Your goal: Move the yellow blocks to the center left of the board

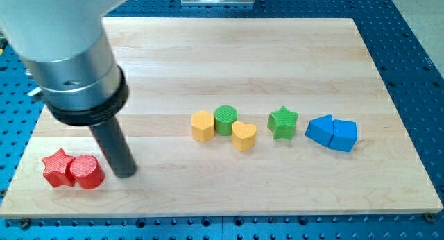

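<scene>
Flanking green cylinder (225,119): yellow hexagon block (202,126), yellow heart block (243,136); my tip (125,173) beside red cylinder (87,172), holding nothing.

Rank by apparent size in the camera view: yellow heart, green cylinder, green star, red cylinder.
1. red cylinder, largest, though it sits nearer the view's bottom, which may inflate it
2. green star
3. yellow heart, about the star's size, so unsure
4. green cylinder, partly hidden

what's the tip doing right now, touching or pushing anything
My tip: no gripper, holding nothing; it sits just to the view's right of the red cylinder, contact cannot be told, and well left of the yellow blocks.
</scene>
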`<state>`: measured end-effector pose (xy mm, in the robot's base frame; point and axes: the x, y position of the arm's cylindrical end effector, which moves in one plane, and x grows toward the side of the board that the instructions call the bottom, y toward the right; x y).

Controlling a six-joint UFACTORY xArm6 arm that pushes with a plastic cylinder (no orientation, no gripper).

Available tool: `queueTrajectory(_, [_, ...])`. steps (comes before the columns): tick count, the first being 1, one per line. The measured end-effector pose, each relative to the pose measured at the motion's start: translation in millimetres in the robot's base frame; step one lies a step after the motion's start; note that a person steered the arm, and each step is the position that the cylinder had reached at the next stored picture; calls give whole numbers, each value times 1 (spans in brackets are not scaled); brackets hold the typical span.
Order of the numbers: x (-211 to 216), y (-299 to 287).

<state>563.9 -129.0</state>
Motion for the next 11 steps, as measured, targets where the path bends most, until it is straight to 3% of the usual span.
queueTrajectory(1, [3, 45])
queueTrajectory(2, [40, 140])
queueTrajectory(3, [22, 202])
queueTrajectory(4, [-17, 212])
queueTrajectory(7, [-109, 84])
queueTrajectory(8, [-114, 93])
queueTrajectory(9, [-60, 132])
queueTrajectory(10, [-53, 93])
queueTrajectory(11, [-74, 29])
